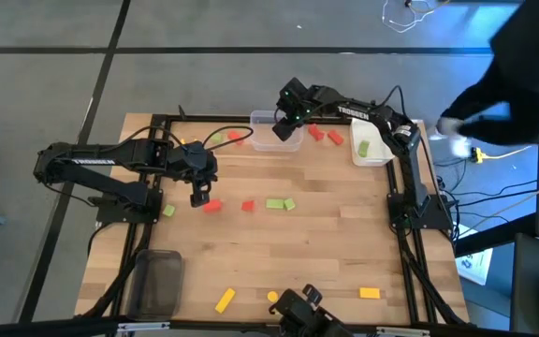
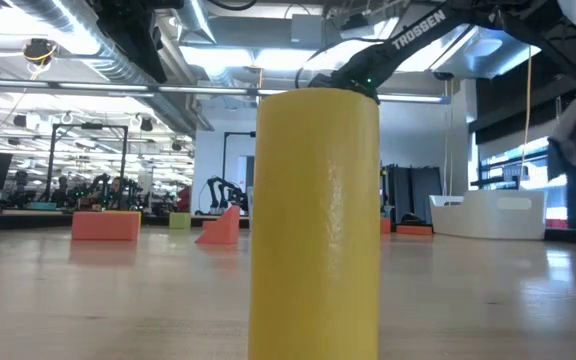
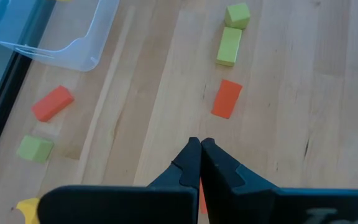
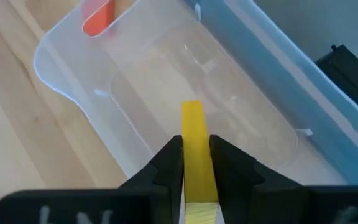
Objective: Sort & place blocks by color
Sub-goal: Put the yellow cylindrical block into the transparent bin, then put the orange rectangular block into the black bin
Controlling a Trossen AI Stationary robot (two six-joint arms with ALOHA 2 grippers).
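Observation:
My right gripper (image 1: 284, 124) hovers over a clear container (image 4: 166, 81) at the table's far edge, shut on a yellow bar (image 4: 194, 134). My left gripper (image 1: 199, 194) is shut, with its tips together, well above a red block (image 1: 211, 205) left of centre; a red sliver (image 3: 200, 194) shows under the fingers. Ahead of it lie a red block (image 3: 227, 98), a green bar (image 3: 229, 45) and a green cube (image 3: 237, 15). Red blocks (image 1: 326, 135) lie flat between the clear container and the white one. Yellow blocks (image 1: 225, 300) sit near the near edge. My right gripper pinches the yellow bar between its two fingers (image 4: 166, 158), which press on its long sides. The bar runs along the fingers and its free end (image 4: 192, 111) sticks out past the fingertips. It is lifted clear, above the open container.
A white container (image 1: 372, 148) at the far right holds a green block. A dark tray (image 1: 157, 281) sits at the near left corner. A yellow cylinder (image 2: 316, 220) stands close before the low camera. More blocks (image 3: 53, 102) lie near the far left. A person (image 1: 513, 84) stands beyond the table's right.

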